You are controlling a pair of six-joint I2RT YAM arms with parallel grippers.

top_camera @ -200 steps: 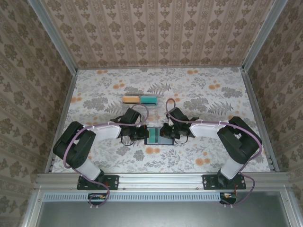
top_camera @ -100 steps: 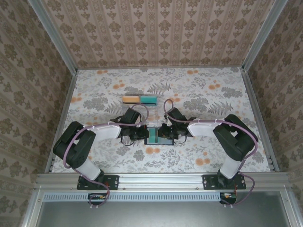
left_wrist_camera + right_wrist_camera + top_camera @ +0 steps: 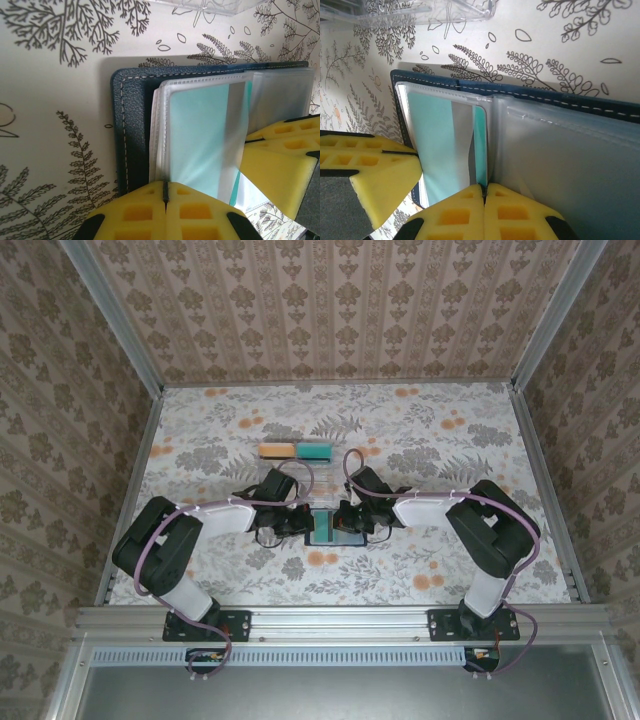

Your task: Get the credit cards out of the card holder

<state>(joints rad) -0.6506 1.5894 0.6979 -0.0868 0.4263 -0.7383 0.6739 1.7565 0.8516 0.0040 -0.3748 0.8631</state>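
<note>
1. Check your grips first. Your left gripper [image 3: 165,192] is clenched on the near edge of the card holder [image 3: 131,135], where the clear plastic sleeve [image 3: 560,165] meets the dark cover. Your right gripper [image 3: 484,195] is clenched too, with its pads meeting at the end of the teal card [image 3: 200,140]. You cannot tell from here whether it has the card alone or some sleeve film as well.
2. Know where the card is. It lies inside the sleeve, and most of its length is tucked in. The holder lies open and flat on the table [image 3: 450,570], between the two arms.
3. Use the left grip as the anchor. The holder is light and will probably slide after the card if that grip gives way.
4. Pull with the right arm straight along the card's length, low and level with the sleeve mouth. A tilted or upward pull is likely to jam a corner against the film.
5. Go slowly. If the whole sleeve lifts or bunches, you have probably pinched film. Let go and take the card edge again.
6. Once the card is free, carry it to the far side and set it beside the orange card [image 3: 276,451] and the loose teal card [image 3: 319,451], which lie side by side.
</note>
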